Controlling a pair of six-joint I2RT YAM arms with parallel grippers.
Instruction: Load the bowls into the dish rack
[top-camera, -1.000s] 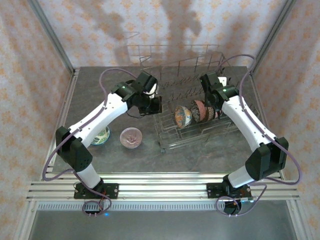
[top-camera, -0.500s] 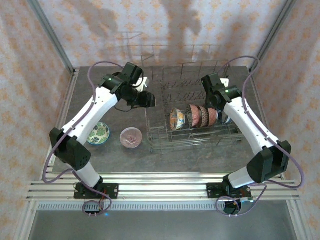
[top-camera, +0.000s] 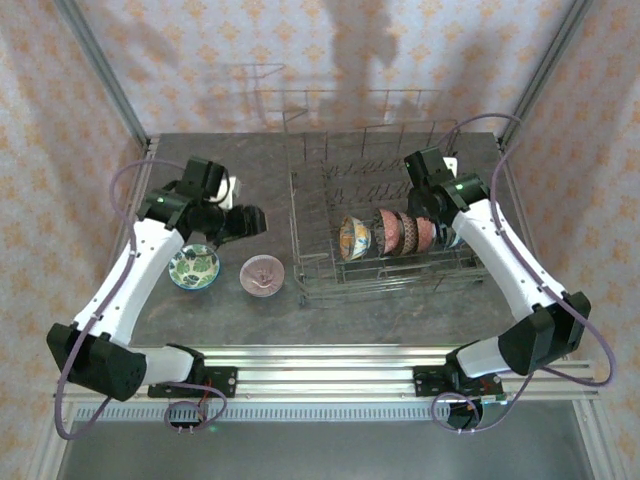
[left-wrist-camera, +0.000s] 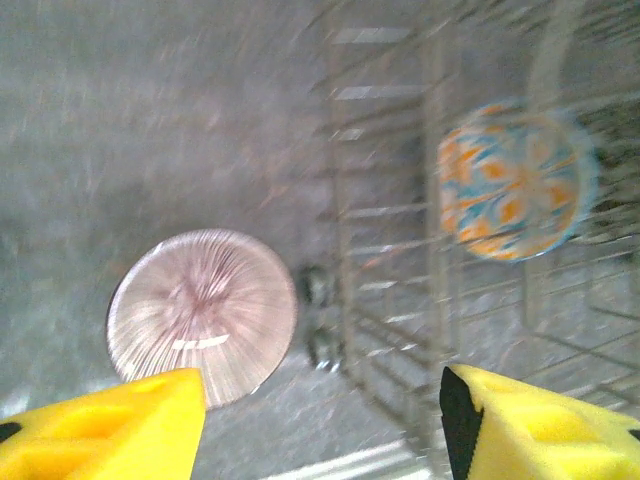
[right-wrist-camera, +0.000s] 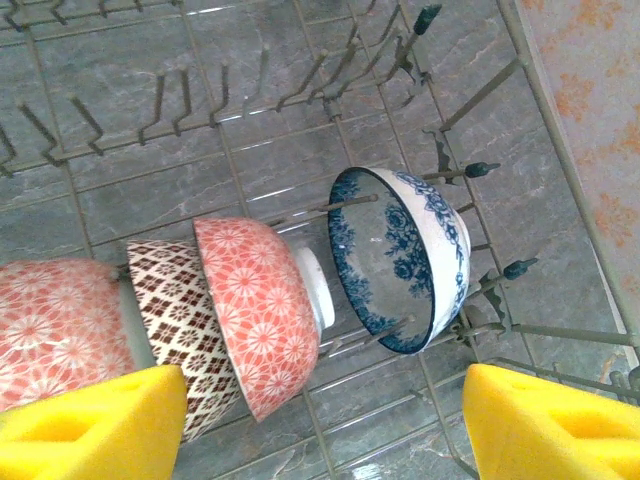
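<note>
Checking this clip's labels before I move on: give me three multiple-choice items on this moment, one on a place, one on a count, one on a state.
1. Where is the pink ribbed bowl?
A. on the table, left of the dish rack
B. inside the dish rack
C. against the back wall

2. How many bowls lie on the table outside the rack?
A. one
B. two
C. four

3. How do the left fingers stand?
A. shut on a bowl
B. shut on a rack wire
C. apart, with nothing between them

Answers:
1 A, it lies on bare table beside the rack's left wall.
2 B, the pink ribbed bowl and the green patterned bowl are the ones outside.
3 C, the left wrist view shows a wide empty gap between them.
</note>
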